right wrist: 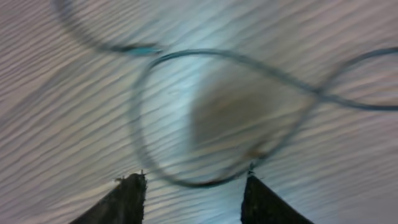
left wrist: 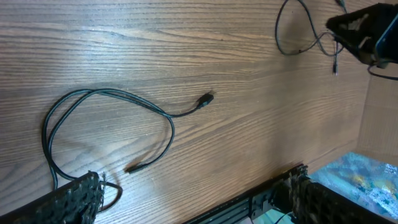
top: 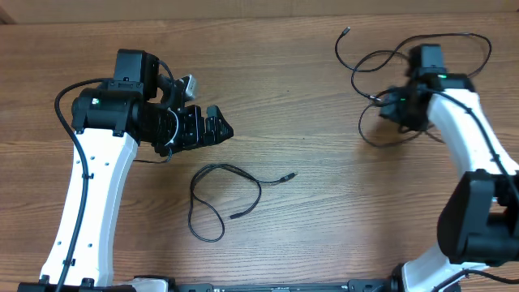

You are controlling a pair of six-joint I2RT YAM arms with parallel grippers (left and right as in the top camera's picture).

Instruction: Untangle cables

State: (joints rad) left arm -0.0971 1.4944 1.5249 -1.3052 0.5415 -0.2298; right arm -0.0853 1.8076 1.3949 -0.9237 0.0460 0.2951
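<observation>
Overhead: one loose cable (top: 220,166) lies alone near the middle of the table (top: 308,97), toward the front edge, so one separation looks done. The tangled cables (top: 375,55) sit by the far right corner with their loops crossing, and that bundle is what is left. The left gripper (top: 217,128) hovers left of centre. The right gripper (top: 388,105) is over the tangle.

Left wrist: its fingers (left wrist: 78,199) stand wide apart and hold nothing, above the loose cable, whose two plug ends lie free.

Right wrist: the view is blurred. The fingertips (right wrist: 127,199) are apart, with a cable loop on the wood beneath them, apparently not clamped.

No brand, label or writing is readable in any view.
</observation>
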